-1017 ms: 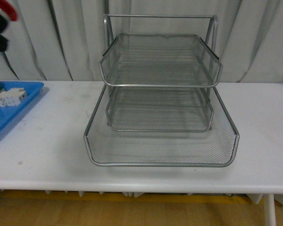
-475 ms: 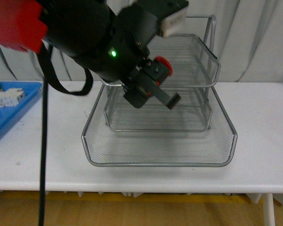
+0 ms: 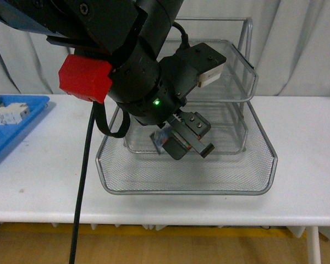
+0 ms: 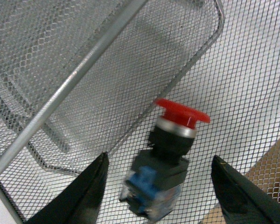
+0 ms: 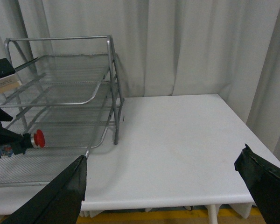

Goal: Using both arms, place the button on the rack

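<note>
Over the lowest tray of the rack (image 3: 187, 192) the left gripper (image 4: 158, 157) is hovering wide open, the button (image 4: 167, 154) loose between its fingers (image 4: 88, 196), the right gripper (image 5: 164, 156) idling empty, agape; release seems done, calling for a clean retreat

The left arm (image 3: 137, 82) had swung in from the far corner and sunk lower over the rack (image 3: 187, 191). Its pincer (image 3: 184, 146) had dropped from the middle tier to the bottom tray, and the button (image 4: 165, 158) now sat between its fingers (image 4: 91, 191), clear of both.
</note>
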Robot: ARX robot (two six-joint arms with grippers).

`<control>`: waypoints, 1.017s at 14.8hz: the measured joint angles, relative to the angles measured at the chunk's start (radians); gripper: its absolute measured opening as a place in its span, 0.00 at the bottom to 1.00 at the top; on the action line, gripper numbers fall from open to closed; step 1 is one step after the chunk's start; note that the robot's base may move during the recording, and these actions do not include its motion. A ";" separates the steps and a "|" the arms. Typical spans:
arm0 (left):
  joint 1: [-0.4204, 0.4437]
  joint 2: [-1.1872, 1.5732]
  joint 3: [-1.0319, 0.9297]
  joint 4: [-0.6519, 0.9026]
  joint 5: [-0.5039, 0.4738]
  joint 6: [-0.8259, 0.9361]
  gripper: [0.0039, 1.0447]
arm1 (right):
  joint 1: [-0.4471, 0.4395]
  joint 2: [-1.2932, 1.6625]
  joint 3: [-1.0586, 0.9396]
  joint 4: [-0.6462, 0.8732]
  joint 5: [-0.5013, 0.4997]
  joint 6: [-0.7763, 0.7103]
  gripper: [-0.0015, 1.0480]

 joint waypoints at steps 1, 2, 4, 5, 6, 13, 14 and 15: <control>0.005 0.000 0.001 0.002 0.003 -0.009 0.74 | 0.000 0.000 0.000 0.000 0.000 0.000 0.94; 0.012 -0.005 0.001 -0.007 0.014 -0.027 0.84 | 0.000 0.000 0.000 0.000 0.000 0.000 0.94; 0.045 -0.103 -0.038 0.028 0.120 -0.150 0.94 | 0.000 0.000 0.000 0.000 0.000 0.000 0.94; 0.068 -0.188 -0.079 0.093 0.171 -0.216 0.94 | 0.000 0.000 0.000 0.000 0.000 0.000 0.94; 0.092 -0.326 -0.134 0.203 0.177 -0.304 0.93 | 0.000 0.000 0.000 0.000 0.000 0.000 0.94; 0.262 -0.725 -0.875 0.988 -0.203 -0.435 0.14 | 0.000 0.000 0.000 0.000 -0.001 0.000 0.94; 0.290 -0.787 -0.937 0.999 -0.174 -0.437 0.01 | 0.000 0.000 0.000 0.000 -0.001 0.000 0.94; 0.309 -0.812 -0.991 0.993 -0.153 -0.438 0.01 | 0.000 0.000 0.000 0.000 -0.001 0.000 0.94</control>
